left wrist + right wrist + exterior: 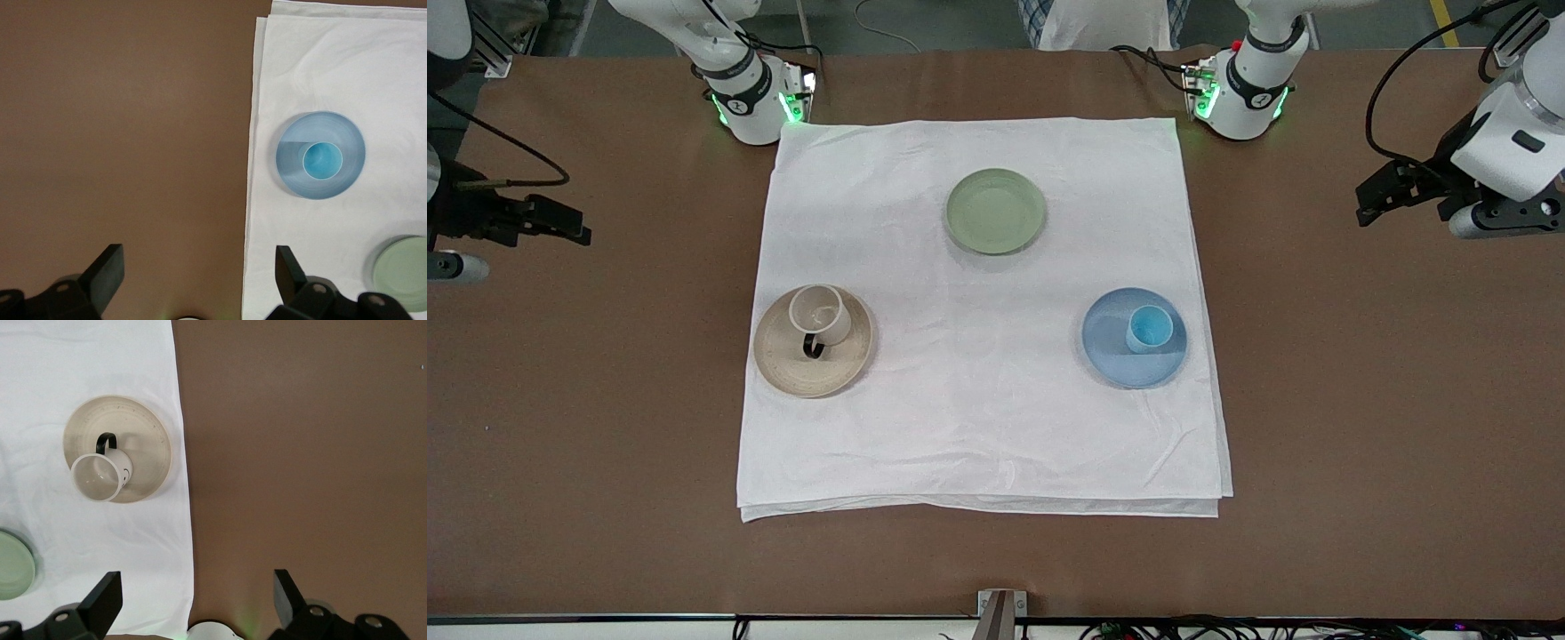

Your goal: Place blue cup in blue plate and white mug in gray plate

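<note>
Mug (819,314) upright on gray plate (787,369) | handle (813,347) toward front camera

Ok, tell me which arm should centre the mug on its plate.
Right. The mug sits off-centre on the gray plate toward the right arm's end of the table, where the right tool hangs open over bare table. The left tool waits at its own end.
</note>
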Robot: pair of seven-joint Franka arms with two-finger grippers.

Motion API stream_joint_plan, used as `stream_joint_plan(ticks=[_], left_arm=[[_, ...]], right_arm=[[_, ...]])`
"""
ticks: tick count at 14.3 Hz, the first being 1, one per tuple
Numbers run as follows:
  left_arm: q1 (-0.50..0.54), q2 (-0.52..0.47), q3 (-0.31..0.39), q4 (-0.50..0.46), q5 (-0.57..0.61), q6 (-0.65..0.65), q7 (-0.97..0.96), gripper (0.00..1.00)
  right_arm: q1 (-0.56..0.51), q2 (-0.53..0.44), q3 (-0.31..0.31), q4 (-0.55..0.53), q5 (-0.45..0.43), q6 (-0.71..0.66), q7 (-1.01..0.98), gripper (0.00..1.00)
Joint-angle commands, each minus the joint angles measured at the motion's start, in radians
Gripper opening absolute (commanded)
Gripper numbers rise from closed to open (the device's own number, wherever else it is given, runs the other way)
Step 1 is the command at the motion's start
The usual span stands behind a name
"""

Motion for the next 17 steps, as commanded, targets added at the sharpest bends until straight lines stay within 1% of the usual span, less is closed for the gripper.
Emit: stream_joint_plan(ticks=[1, 4, 17], left_arm=[[-0.005, -0.029, -0.003, -0.021, -0.016, -0.007, 0.021, 1.0], [-0.002, -0.029, -0.002, -0.016, -0.016, -0.007, 0.084, 1.0], [0.009, -0.018, 0.01, -0.008, -0.013, -0.007, 0.067, 1.0]], right_arm=[[0.019, -0.114, -0.007, -0.117, -0.007, 0.034, 0.009, 1.0], [0.011, -0.157, -0.007, -0.117, -0.007, 0.019, 0.008, 1.0], [0.008, -0.166, -0.009, -0.091, -0.012, 0.03, -0.044, 1.0]])
